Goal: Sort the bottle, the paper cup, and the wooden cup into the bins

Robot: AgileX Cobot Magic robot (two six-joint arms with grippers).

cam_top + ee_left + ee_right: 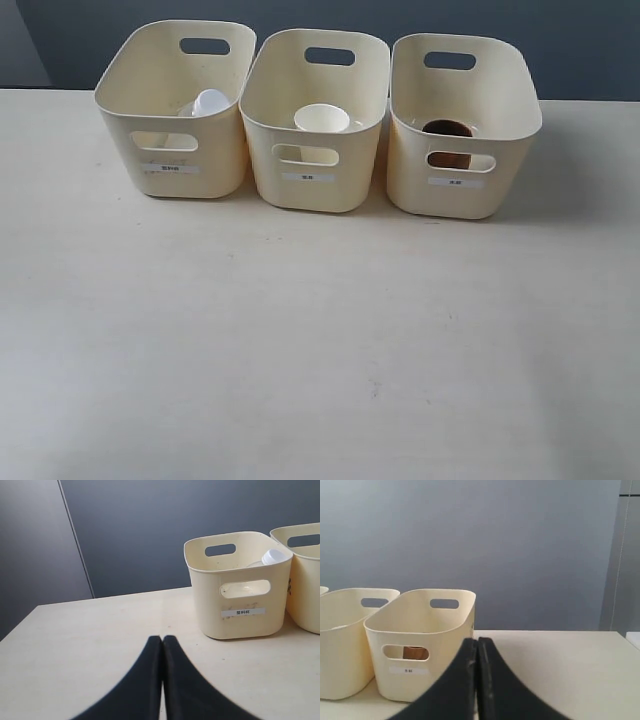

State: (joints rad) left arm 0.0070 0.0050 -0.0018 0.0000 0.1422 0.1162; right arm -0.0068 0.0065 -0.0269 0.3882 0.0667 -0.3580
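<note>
Three cream bins stand in a row at the back of the table. The left bin [175, 150] holds the clear bottle [209, 102], its white cap showing above the rim. The white paper cup [321, 118] sits in the middle bin [312, 170]. The dark wooden cup [447, 129] sits in the right bin [462, 180]. Neither gripper shows in the exterior view. My left gripper [162, 639] is shut and empty, well short of the left bin [240, 615] and bottle cap [274, 556]. My right gripper [477, 641] is shut and empty, well short of the right bin [420, 680], where the wooden cup [415, 653] shows through the cut-out.
The pale table [300, 340] stretches from the bins toward the camera. A dark grey wall [560, 40] stands behind the bins. A second bin's edge [305, 580] shows in the left wrist view, and the middle bin [340, 645] in the right wrist view.
</note>
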